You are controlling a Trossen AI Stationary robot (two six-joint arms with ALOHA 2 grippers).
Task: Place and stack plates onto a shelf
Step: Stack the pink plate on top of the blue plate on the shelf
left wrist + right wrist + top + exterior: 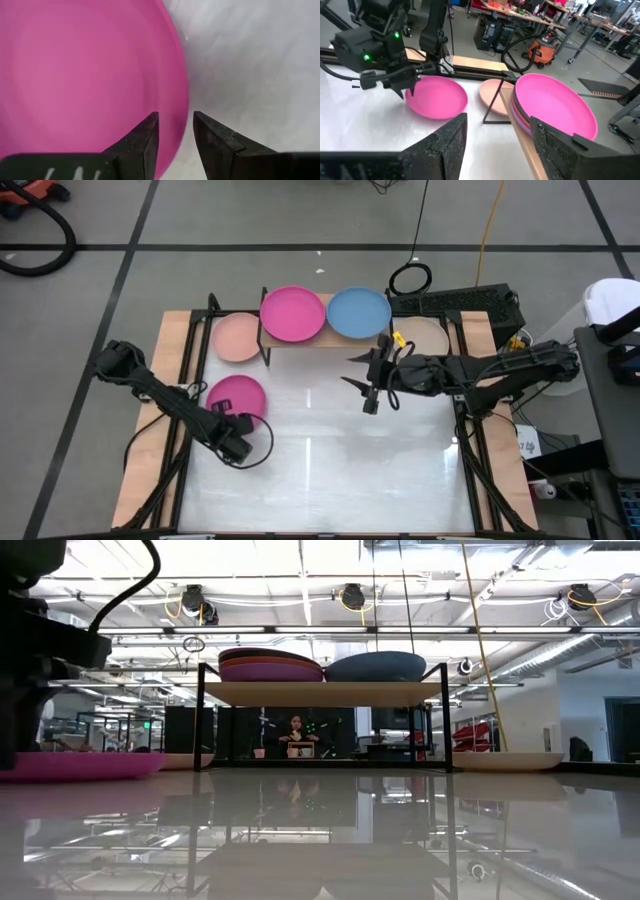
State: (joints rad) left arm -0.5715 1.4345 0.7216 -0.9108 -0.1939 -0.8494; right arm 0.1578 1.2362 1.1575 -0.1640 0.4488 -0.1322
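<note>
A magenta plate [237, 396] lies flat on the white table, left of centre. My left gripper [240, 425] is open at its near rim, one finger over the plate [80, 75] and one outside it. The light-wood shelf [330, 340] at the far edge carries a stack topped by a hot pink plate [292, 314] and, beside it, a blue plate [358, 312]. A light pink plate [235, 338] lies on the table left of the shelf, a beige plate [428, 335] to its right. My right gripper [368, 395] hovers open and empty in front of the shelf. My left gripper [176, 117] comes from above with its fingers on either side of the magenta plate's rim [181, 125], one finger [147, 137] over the inside and the other [212, 137] over the table. Whether either finger touches the rim, I cannot tell. The plate rests flat on the table.
The shelf's thin black legs [199, 715] stand at the table's far side. In the low view the stack [270, 665] and blue plate [375, 667] sit on the board. Wooden side rails [150, 430] edge the table. Bare tabletop [330, 470] stretches toward the near edge.
</note>
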